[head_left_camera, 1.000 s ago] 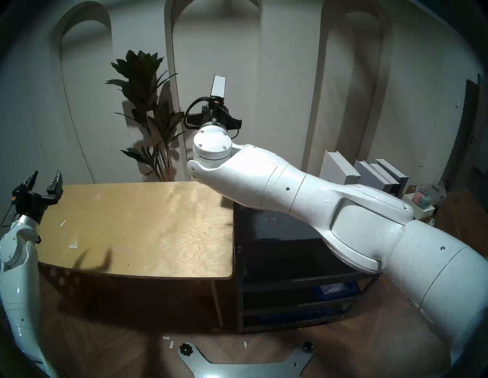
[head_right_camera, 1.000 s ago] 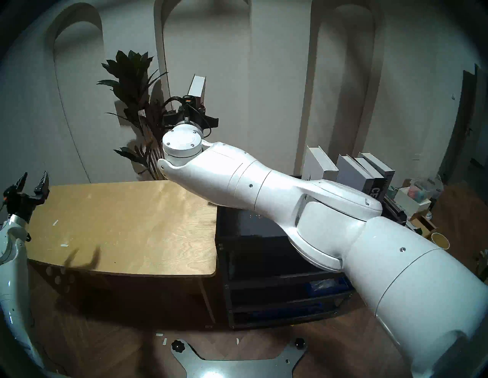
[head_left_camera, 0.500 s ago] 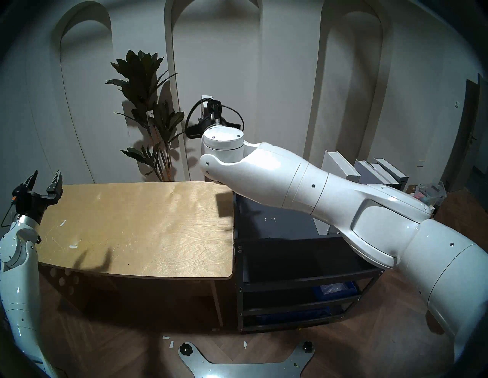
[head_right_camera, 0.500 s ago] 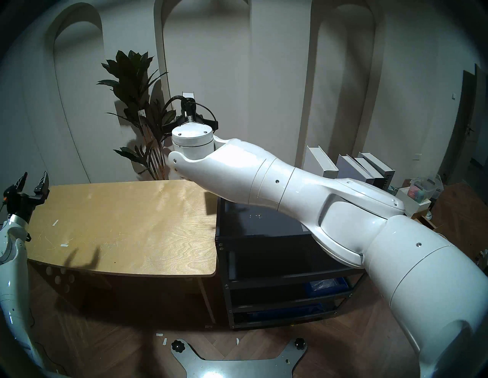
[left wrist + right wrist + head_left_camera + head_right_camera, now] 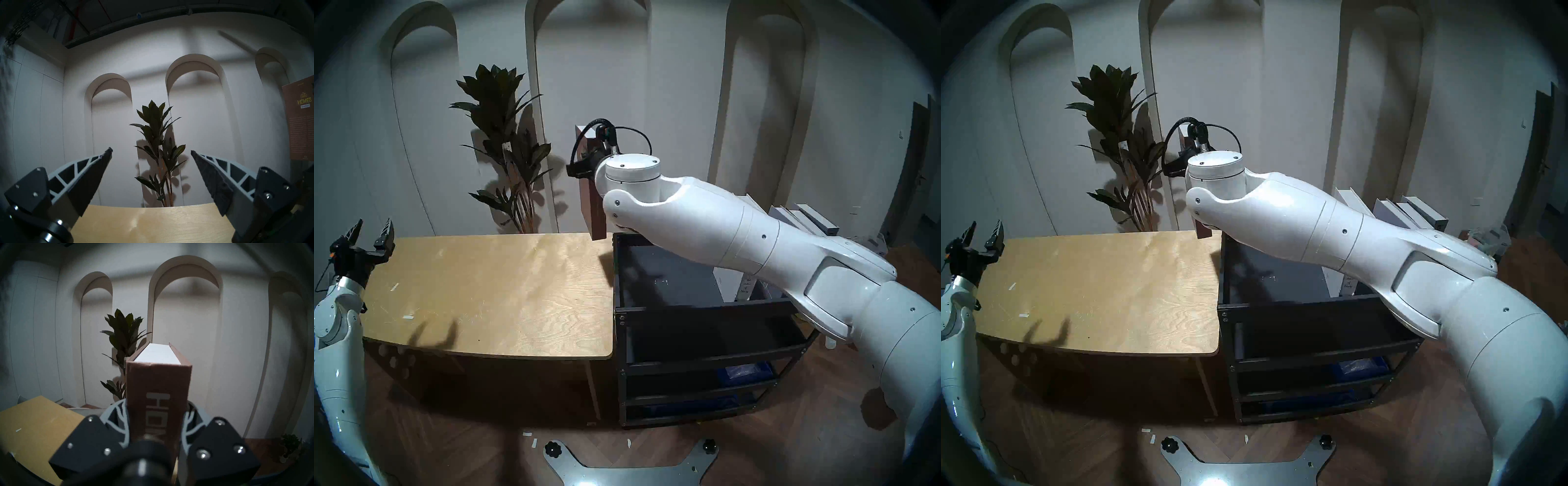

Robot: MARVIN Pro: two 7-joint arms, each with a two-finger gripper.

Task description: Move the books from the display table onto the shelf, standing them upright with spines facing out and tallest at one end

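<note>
My right hand [image 5: 157, 414] pinches the brown hardcover "HOMES" book [image 5: 158, 392] upright, in the air over the seam between the light plywood tabletop [image 5: 490, 288] and the black metal cart shelf [image 5: 670, 285]; my white right forearm [image 5: 704, 224] hides part of the row of standing grey and white books [image 5: 802, 217]; left hand [image 5: 370, 234] spread wide; dark leafy potted plant [image 5: 504, 142] against pale arched wall.

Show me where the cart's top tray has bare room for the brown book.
Free: the top tray from its table-side rim to the white book. Crowded: the far-right end, where upright books stand. The brown book hangs over the tray's left-rear corner.
</note>
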